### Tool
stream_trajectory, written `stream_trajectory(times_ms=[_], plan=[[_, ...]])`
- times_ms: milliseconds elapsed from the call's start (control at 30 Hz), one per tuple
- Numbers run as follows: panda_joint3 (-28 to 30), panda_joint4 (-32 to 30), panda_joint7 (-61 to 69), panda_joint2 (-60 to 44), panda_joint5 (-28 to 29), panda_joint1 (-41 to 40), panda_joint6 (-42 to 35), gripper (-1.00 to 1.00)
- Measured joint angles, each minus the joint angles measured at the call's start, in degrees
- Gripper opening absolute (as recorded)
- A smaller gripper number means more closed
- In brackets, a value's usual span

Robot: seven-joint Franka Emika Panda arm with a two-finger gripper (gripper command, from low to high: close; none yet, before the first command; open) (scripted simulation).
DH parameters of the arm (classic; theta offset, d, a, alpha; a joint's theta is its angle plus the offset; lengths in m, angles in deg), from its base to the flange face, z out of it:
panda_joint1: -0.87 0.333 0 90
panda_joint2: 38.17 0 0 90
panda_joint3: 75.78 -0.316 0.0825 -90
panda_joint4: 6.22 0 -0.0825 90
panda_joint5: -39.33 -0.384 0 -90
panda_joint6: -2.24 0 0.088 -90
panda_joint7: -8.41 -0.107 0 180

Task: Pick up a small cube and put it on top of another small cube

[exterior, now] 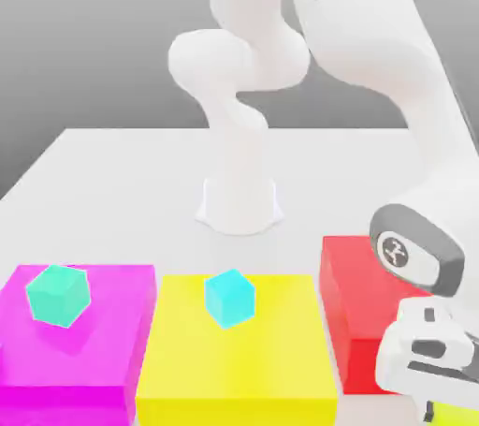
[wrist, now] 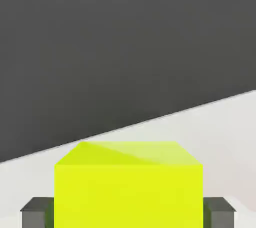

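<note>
Lime small cube (wrist: 128,187) is sitting between the gripper (wrist: 128,212) fingers (wrist: 36,212), which are closing against its two sides for a centred lift. Cyan cube (exterior: 229,298) on the yellow block (exterior: 237,359) is probably the stacking target.

A white robot arm (exterior: 412,87) rose from its round base (exterior: 239,204) on the pale surface (exterior: 131,181). At six o'clock lay a flat yellow block (exterior: 271,359) bearing a cyan cube (exterior: 230,298); at eight, a magenta block (exterior: 112,340) carried a teal cube (exterior: 58,294); at four, a red block (exterior: 351,312) stood beside the arm's white hand (exterior: 426,354).
</note>
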Motion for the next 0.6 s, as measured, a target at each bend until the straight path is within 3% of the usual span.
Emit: stream_trajectory(times_ms=[100, 233, 600], plan=[[0.13, 0.05, -0.05, -0.22, 0.01, 0.14, 0.17, -1.00], [-2.51, -1.94, 2.75, 6.90, -3.77, -2.66, -5.02, -1.00], [8.73, -12.85, 11.36, 24.31, -9.14, -19.21, -12.25, -1.00]])
